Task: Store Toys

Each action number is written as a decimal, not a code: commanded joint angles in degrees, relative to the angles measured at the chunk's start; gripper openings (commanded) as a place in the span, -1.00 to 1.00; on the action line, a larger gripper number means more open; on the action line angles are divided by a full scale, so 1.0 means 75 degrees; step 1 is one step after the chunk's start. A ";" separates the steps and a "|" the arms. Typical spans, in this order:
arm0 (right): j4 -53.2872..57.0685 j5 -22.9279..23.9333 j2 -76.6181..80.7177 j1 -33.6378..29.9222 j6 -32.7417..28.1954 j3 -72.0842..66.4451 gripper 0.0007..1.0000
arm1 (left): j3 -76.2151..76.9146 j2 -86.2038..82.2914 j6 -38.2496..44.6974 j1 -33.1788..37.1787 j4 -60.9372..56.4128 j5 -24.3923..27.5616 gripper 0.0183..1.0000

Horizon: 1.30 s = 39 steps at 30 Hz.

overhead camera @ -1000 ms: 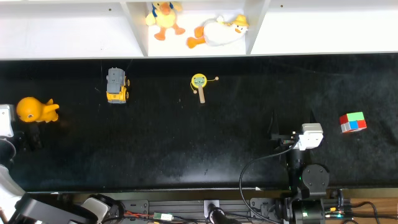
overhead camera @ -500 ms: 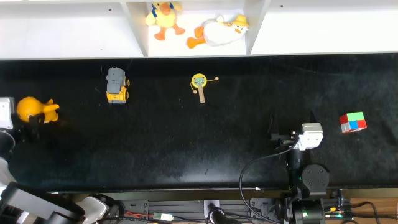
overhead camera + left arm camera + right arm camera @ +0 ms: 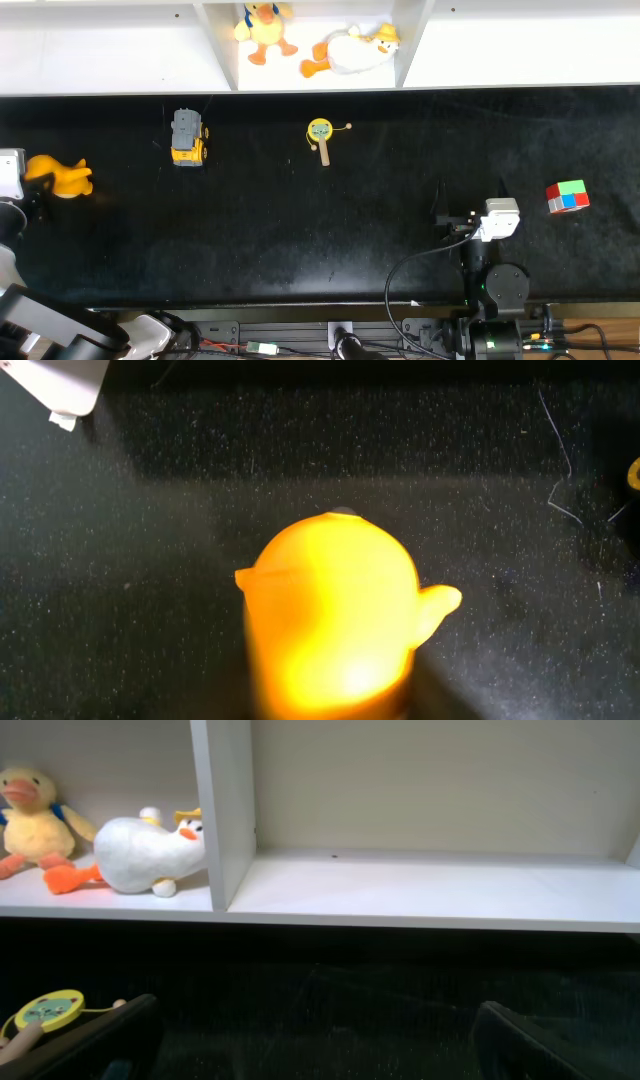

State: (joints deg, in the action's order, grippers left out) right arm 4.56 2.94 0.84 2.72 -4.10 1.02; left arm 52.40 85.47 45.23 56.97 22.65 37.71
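Top view: an orange toy [image 3: 60,178] lies at the left edge of the black worktop [image 3: 300,230], about midway between front and back. Its long axis runs parallel to the back edge, with the narrower end toward the right. The left end effector [image 3: 30,186] is right at the toy's left side, and I cannot tell whether it is apart or clamped on the toy. From the left wrist view the toy [image 3: 335,620] looms close, a rounded body with a small nub on one side; which end is the head I cannot tell.

A truck [image 3: 187,136] stands near the back edge, left of centre, its long axis front to back and its grey end toward the shelf [image 3: 120,60]. A rattle [image 3: 321,137] lies near the middle of the back edge, disc toward the shelf, handle toward the front. A cube [image 3: 567,197] sits near the right edge.

The shelf's middle compartment holds a duck [image 3: 264,27] and, to its right, a goose [image 3: 350,50]. The right wrist view faces the shelf front: the duck [image 3: 30,815] sits upright, the goose [image 3: 140,855] lies on its side against the divider.

The right end effector [image 3: 315,1012] hangs low over the worktop's right half, its fingers wide apart and holding nothing.
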 commanded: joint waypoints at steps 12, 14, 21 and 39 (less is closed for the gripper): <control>-0.0038 -0.0052 -0.0079 0.0035 0.0000 -0.0099 0.99 | 0.0166 -0.1119 -0.1958 -0.0023 0.0254 -0.0318 -0.96; -0.0035 -0.0052 -0.0079 0.0035 0.0000 -0.0102 0.99 | 0.0166 -0.1434 -0.2498 -0.0117 0.0277 -0.0953 -0.96; -0.0038 -0.0052 -0.0079 0.0035 0.0000 -0.0102 0.99 | 0.0166 -0.1734 -0.4272 -0.1781 -0.0248 -0.2675 -0.94; -0.0038 -0.0052 -0.0079 0.0035 0.0000 -0.0102 0.99 | 0.0309 -0.1658 -0.6443 -0.3363 -0.2151 -0.4689 -0.90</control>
State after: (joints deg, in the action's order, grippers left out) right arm 4.51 2.94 0.84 2.72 -4.08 1.02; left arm 52.51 73.08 -1.21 31.94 6.90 6.61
